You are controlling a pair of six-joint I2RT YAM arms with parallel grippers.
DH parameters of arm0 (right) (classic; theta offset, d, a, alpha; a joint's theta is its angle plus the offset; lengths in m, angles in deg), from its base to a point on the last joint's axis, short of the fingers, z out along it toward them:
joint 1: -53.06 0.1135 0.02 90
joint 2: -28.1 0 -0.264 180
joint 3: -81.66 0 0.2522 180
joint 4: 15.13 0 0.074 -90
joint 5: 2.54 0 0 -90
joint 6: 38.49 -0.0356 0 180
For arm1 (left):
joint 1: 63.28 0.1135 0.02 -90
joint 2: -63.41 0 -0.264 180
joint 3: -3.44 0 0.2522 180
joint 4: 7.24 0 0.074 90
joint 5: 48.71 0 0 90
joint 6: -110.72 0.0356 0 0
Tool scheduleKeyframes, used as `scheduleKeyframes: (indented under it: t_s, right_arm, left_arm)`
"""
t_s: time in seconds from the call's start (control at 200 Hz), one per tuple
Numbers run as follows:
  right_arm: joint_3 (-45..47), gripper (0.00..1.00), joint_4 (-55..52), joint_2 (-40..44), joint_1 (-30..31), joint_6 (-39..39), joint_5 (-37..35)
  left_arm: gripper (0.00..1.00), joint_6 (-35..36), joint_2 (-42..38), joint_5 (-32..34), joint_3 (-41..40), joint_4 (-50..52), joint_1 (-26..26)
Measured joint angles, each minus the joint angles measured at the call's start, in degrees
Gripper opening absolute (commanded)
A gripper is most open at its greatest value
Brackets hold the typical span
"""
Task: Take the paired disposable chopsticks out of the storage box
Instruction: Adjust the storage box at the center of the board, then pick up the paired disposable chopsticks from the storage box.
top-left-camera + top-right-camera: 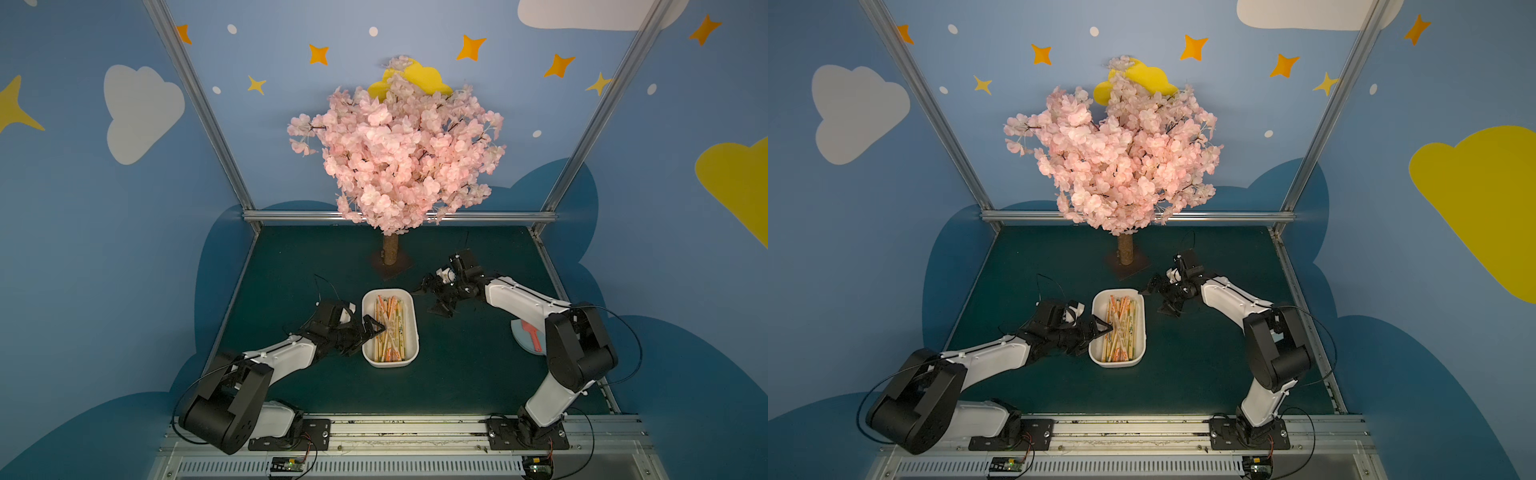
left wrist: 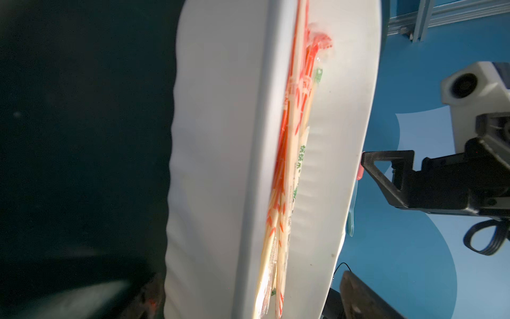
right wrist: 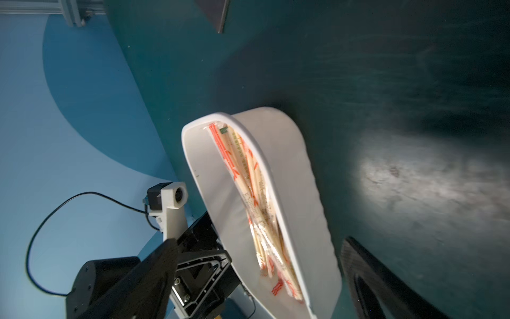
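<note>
Nearest us in both top views runs the metal rail that carries the two arm bases. Beyond it, on the dark green table, sits the storage box. All the paired disposable chopsticks lie inside it, mostly lengthwise, with a few crossed on top. The left gripper is spread wide, with one finger over the box's long wall above the pile and the other outside it, and it holds nothing. The right gripper hangs just beside the box's far corner, its jaws apart and empty.

From the left wrist we see that long wall nearly edge-on. The sleeved sticks are packed close behind it, and we cannot tell whether a finger touches them.

From the right wrist the clear sleeves glint, printed in orange and green, over pale wood.

We judge each pair to be very light and stiff along its length. The plastic sleeve is probably slick, so a pair is likely to slide over its neighbours or slip from the pads. We would take hold of one of the crossed pairs on top, across its middle, pinching the wood firmly rather than the loose sleeve end. The box itself looks light enough to shift if nudged.
</note>
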Motion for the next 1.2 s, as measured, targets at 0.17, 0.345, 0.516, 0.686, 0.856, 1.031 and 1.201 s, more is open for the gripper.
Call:
scheduleKeyframes:
  t_s: [0.17,0.345,0.516,0.686,0.856,1.031,1.201]
  right_arm:
    - [-3.0,0.98,-9.6,3.3,-0.9,8.4,-8.3]
    - [0.9,0.98,-11.1,9.7,-3.1,13.9,-9.6]
    - [1.9,0.97,-12.1,11.8,-2.3,17.0,-8.9]
    - [-1.2,0.9,-16.0,12.0,4.1,19.1,-10.1]
    - [-6.5,0.75,-18.8,11.8,10.8,19.7,-12.2]
    - [-12.0,0.68,-21.8,8.0,15.7,19.7,-15.3]
    - [-16.9,0.55,-24.6,1.4,19.4,20.5,-18.1]
  left_arm:
    - [1.0,-1.4,3.4,0.0,1.6,-2.8,-0.9]
    - [1.0,-2.4,4.9,0.6,3.0,-3.7,-2.0]
    - [1.0,-1.0,3.6,3.6,5.7,1.6,-1.8]
    - [1.0,2.3,-0.6,7.8,9.7,10.4,-0.1]
    - [1.0,5.3,-4.4,11.0,12.5,16.6,3.9]
    - [1.0,8.0,-7.8,15.1,12.7,20.8,7.8]
    - [1.0,9.7,-9.2,16.0,12.7,23.5,11.9]
